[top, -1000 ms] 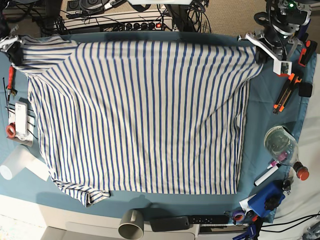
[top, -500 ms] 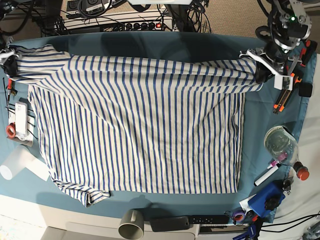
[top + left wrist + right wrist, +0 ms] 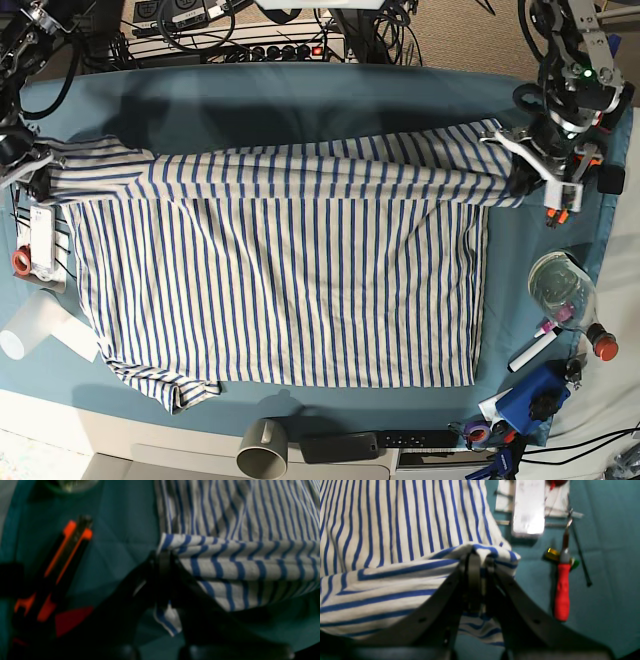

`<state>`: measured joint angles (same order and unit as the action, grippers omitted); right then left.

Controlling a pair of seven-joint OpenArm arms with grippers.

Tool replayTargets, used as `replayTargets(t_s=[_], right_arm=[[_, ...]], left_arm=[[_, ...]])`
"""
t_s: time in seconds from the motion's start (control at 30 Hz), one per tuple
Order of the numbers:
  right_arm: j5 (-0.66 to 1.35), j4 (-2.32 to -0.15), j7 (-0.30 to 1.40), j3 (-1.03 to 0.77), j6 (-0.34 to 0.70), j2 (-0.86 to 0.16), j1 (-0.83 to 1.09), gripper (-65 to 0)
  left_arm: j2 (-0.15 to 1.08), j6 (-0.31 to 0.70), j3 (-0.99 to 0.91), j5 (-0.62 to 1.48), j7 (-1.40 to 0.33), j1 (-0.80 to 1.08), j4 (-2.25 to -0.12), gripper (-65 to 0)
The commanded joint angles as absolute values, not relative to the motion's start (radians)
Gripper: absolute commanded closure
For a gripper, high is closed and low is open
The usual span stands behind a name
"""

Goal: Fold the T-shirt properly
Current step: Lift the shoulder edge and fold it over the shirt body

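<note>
- t-shirt [image 3: 290,290]: far edge lifted, carried nearer than a second ago; fold under way.
- left gripper [image 3: 520,178]: clamped on corner.
- right gripper [image 3: 40,175]: clamped on opposite corner.

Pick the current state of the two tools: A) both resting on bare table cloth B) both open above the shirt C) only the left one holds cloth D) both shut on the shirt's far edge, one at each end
D: the left tool and right tool each pinch striped cloth of the T-shirt, whose lifted edge spans between them in the base view.
</note>
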<state>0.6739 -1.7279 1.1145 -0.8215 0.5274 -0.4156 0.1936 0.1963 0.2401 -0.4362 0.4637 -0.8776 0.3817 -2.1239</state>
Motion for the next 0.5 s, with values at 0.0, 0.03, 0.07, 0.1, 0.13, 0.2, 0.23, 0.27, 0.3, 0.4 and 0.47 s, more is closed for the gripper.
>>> replayTargets(t_s=[0.0,0.03,0.07,0.1,0.13,0.2,0.23,0.27,0.3,0.4,0.47], right_arm=[[0.658,-1.741,1.073,-0.825,0.519,-0.446,0.181,0.0],[0.653,-1.741,1.069,-0.825,0.517,-0.446,0.176,0.0],[0.653,-1.741,1.069,-0.825,0.515,-0.446,0.171,0.0],[0.653,-1.741,1.069,-0.825,0.515,-0.446,0.168,0.0],[0.652,-1.74,1.069,-0.825,0.515,-0.446,0.166,0.0],[0.635,-1.74,1.069,-0.825,0.515,-0.446,0.166,0.0],[0.625,-1.74,1.069,-0.825,0.514,-0.446,0.166,0.0],[0.619,-1.74,1.069,-0.825,0.514,-0.446,0.166,0.0],[0.615,-1.74,1.068,-0.825,0.51,-0.446,0.166,0.0],[0.604,-1.739,1.059,-0.825,0.499,-0.446,0.166,0.0],[0.604,-1.739,1.053,-0.825,0.499,-0.446,0.166,0.0]], left_arm=[[0.207,0.237,-0.421,0.451,-0.852,0.373,-2.137,0.0],[0.208,0.237,-0.401,0.431,-0.852,0.364,-2.137,0.0],[0.208,0.237,-0.384,0.411,-0.85,0.353,-2.137,0.0],[0.208,0.237,-0.369,0.398,-0.844,0.341,-2.136,0.0],[0.208,0.237,-0.355,0.392,-0.84,0.329,-2.135,0.0],[0.208,0.237,-0.327,0.39,-0.837,0.303,-2.129,0.0],[0.208,0.237,-0.313,0.378,-0.837,0.289,-2.122,0.0],[0.208,0.237,-0.299,0.362,-0.837,0.275,-2.113,0.0],[0.208,0.235,-0.287,0.349,-0.837,0.261,-2.102,0.0],[0.208,0.23,-0.262,0.34,-0.836,0.218,-2.056,0.0],[0.208,0.23,-0.257,0.34,-0.836,0.186,-2.011,0.0]])
